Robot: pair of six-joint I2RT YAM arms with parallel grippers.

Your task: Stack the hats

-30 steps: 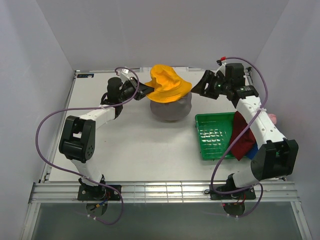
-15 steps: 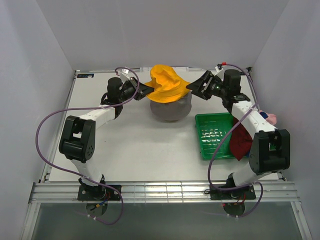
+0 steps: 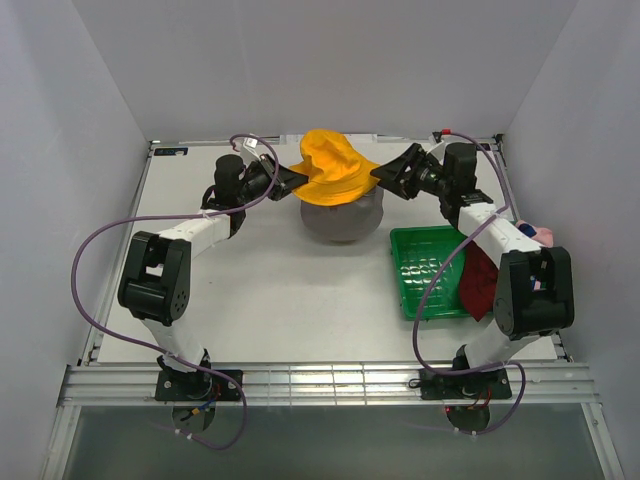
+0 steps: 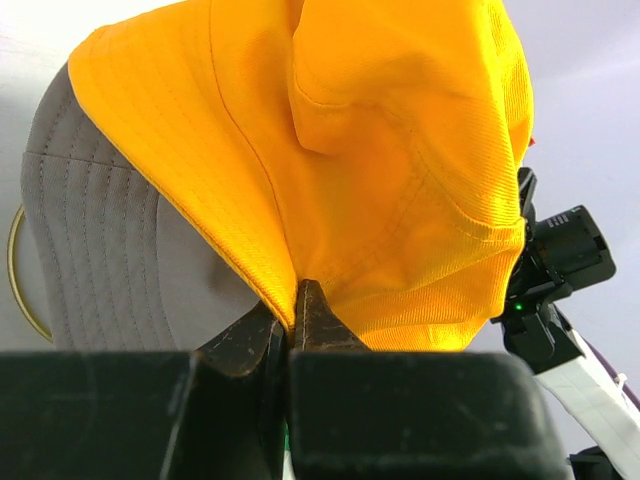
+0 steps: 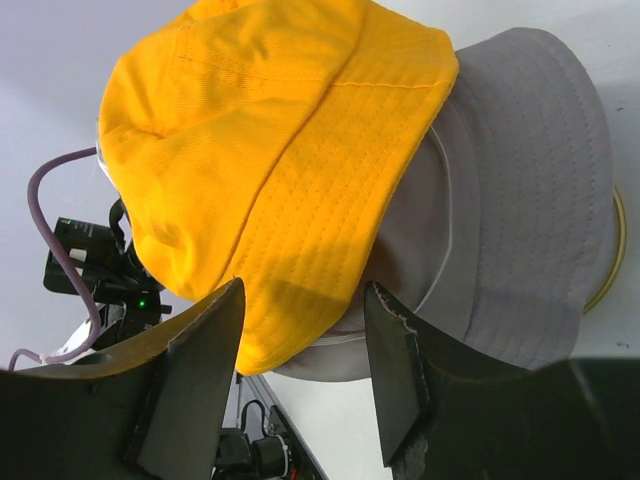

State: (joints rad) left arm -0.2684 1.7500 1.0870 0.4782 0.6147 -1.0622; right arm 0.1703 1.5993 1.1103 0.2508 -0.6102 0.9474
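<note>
Toward 12 o'clock on the white surface (image 3: 260, 290), the yellow hat (image 3: 333, 170) sat crumpled atop the grey hat (image 3: 343, 222). The left hand (image 4: 290, 318) was pinched tight on the yellow brim's 9 o'clock edge. The right hand (image 5: 303, 335) gaped wide at its 3 o'clock edge, gripping nothing.
</note>
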